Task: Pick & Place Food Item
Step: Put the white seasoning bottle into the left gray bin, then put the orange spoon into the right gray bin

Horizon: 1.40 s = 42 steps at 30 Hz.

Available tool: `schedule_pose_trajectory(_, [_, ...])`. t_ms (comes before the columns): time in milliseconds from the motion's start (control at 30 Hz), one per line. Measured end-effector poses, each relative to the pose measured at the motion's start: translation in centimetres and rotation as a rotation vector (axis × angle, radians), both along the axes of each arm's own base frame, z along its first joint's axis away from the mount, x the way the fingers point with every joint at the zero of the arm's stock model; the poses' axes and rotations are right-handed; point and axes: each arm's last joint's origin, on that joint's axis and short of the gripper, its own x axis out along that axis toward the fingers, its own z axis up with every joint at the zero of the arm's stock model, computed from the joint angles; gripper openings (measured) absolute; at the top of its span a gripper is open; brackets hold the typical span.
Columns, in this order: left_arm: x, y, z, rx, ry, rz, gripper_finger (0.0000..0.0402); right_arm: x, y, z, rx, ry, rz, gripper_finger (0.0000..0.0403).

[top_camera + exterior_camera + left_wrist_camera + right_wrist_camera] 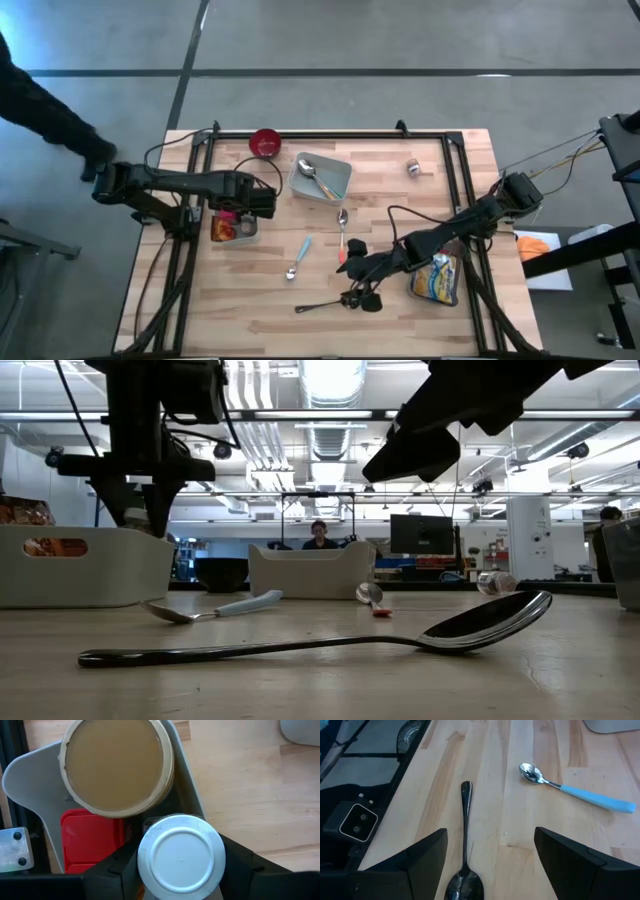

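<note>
Up above the grey bin (30,775), the left gripper (180,870) squeezed a white-lidded jar (181,857). Meanwhile the right gripper (490,865) hung wide apart over a black spoon (465,845).

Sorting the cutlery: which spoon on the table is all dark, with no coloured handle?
The black spoon by the table's near edge, just below the right gripper; the other loose ones have a blue or red handle.
</note>
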Motion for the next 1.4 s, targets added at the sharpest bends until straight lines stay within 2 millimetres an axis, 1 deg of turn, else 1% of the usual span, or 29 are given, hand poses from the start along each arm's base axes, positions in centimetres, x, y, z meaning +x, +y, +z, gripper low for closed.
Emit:
schedule_pose_trajectory(267, [0.0,0.0,0.0,-0.016,0.003,0.011,0.0193,0.0,0.0,0.0,0.0,0.0,0.0,0.0295])
schedule_pose_trajectory(300, [0.0,-0.1,-0.1,-0.018,0.004,0.011,0.0205,0.0,0.0,0.0,0.0,0.0,0.0,0.0295])
schedule_pose_trajectory(433, [-0.1,0.0,-0.1,-0.02,0.011,0.008,0.029,0.0,0.0,0.0,0.0,-0.001,0.0,0.0295])
schedule_pose_trajectory(500, [-0.1,0.0,-0.1,-0.02,0.014,0.008,0.0325,0.0,0.0,0.0,0.001,-0.002,0.0,0.0295])
schedule_pose_trajectory(567, [-0.1,0.0,-0.1,-0.02,0.014,0.008,0.0348,0.0,0.0,0.1,0.001,-0.002,0.0,0.0295])
schedule_pose_trajectory(633, [-0.1,0.0,-0.1,-0.021,0.012,0.007,0.0362,0.0,0.0,0.1,0.001,-0.002,0.0,0.0295])
schedule_pose_trajectory(833, [0.1,0.0,0.3,-0.021,0.017,-0.022,0.037,0.0,0.0,0.1,0.002,-0.002,0.0,0.0295])
schedule_pose_trajectory(1000, [0.6,0.0,1.6,-0.024,-0.018,-0.059,0.0371,0.0,0.0,0.1,0.018,0.002,-0.013,0.0295])
schedule_pose_trajectory(1167, [0.5,0.0,2.4,-0.021,0.012,-0.073,0.0371,0.0,-0.1,0.1,0.019,-0.002,-0.058,0.0295])
schedule_pose_trajectory(1267, [0.1,-0.1,2.7,-0.023,0.053,-0.071,0.0371,-0.1,-0.3,0.5,0.026,-0.009,-0.087,0.0295])
schedule_pose_trajectory(1400, [-0.4,-0.1,2.9,-0.025,0.085,-0.076,0.0371,-0.5,-0.7,1.5,0.008,-0.029,-0.139,0.0295])
